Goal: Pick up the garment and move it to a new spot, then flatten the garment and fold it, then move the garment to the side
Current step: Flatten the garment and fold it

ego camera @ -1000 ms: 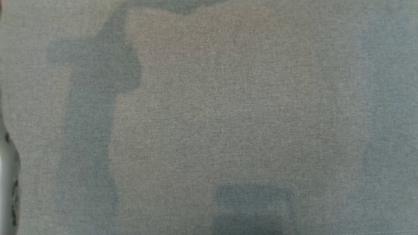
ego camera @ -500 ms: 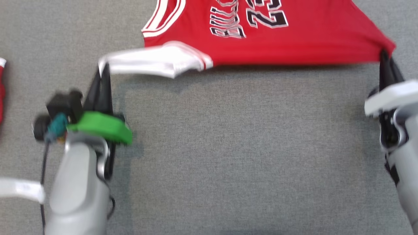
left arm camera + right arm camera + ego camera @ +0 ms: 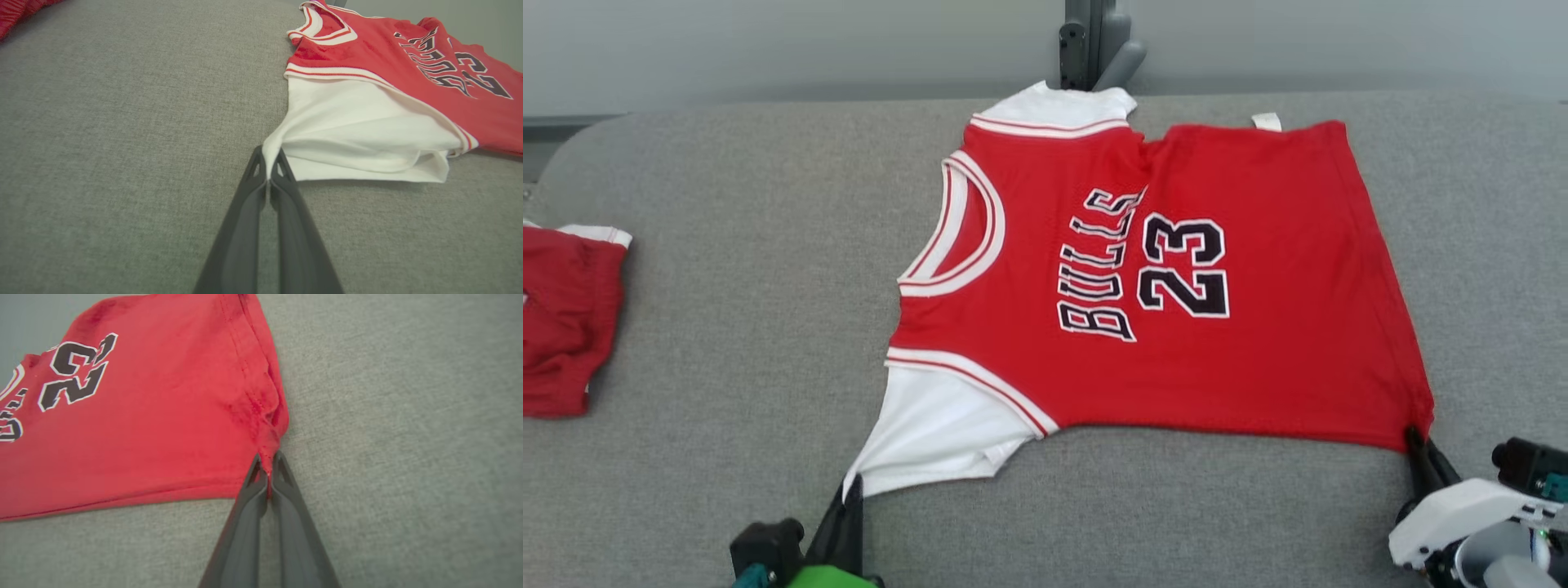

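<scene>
Left gripper [image 3: 267,154]: closed tight on the white sleeve corner of the jersey [image 3: 1176,367], as it was half a second ago.
Right gripper [image 3: 267,460]: pinched shut on the red hem corner, unchanged.
Jersey: laid flat on the grey cushion [image 3: 727,343]; now seen whole, the camera having moved.
Far left: a second red garment [image 3: 564,318], possibly shorts.

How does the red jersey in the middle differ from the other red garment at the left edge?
The jersey lies spread out, its lettering and number showing; the other garment is bunched and cut off by the picture's edge. The jersey is pinched at its near corners by the left gripper and the right gripper; the other garment is touched by neither. Both are red with white trim and lie on the grey surface.
</scene>
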